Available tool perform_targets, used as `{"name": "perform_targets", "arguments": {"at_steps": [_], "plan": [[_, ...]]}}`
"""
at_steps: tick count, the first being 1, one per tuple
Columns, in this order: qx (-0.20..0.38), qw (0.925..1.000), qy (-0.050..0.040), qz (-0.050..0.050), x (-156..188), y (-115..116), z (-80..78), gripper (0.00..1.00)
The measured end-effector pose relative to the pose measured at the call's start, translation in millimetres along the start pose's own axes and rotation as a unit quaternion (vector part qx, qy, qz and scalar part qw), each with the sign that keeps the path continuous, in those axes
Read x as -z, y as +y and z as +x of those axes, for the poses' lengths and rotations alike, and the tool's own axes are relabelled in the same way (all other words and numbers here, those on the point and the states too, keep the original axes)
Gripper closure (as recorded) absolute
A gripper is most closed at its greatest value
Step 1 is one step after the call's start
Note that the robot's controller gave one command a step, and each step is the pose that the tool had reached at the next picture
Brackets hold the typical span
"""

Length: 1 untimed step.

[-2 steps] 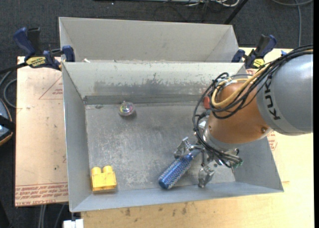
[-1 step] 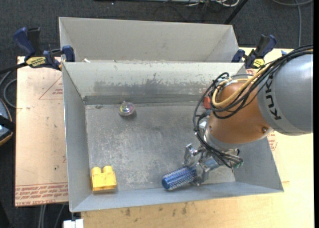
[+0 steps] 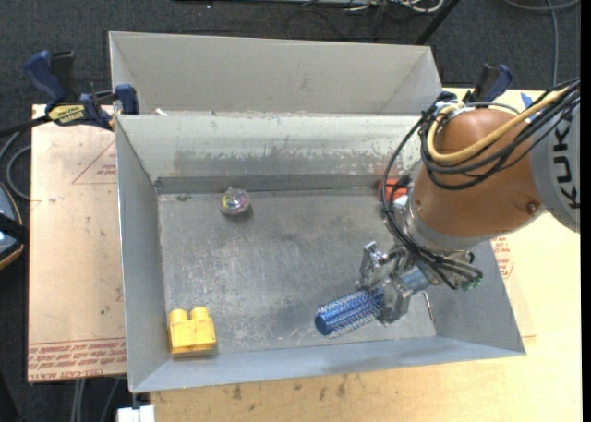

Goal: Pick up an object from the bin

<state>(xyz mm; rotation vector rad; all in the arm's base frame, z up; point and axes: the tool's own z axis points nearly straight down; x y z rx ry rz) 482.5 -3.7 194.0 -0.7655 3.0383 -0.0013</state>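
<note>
Front right: hand [image 3: 389, 293] at blue brush [image 3: 345, 316]; yellow block [image 3: 191, 331] far left.

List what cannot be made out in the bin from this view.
Camera view:
1. Blue bristly roller: right end covered by the hand.
2. Red thing: mostly behind the arm's orange cover; kind unclear.
3. Small round thing at the back wall: too small to identify.
</note>
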Motion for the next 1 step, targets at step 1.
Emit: {"name": "perform_targets", "arguments": {"at_steps": [1], "plan": [[0.004,1.0,0.0015,0.0,25.8,-30.5,2.2,1.0]]}}
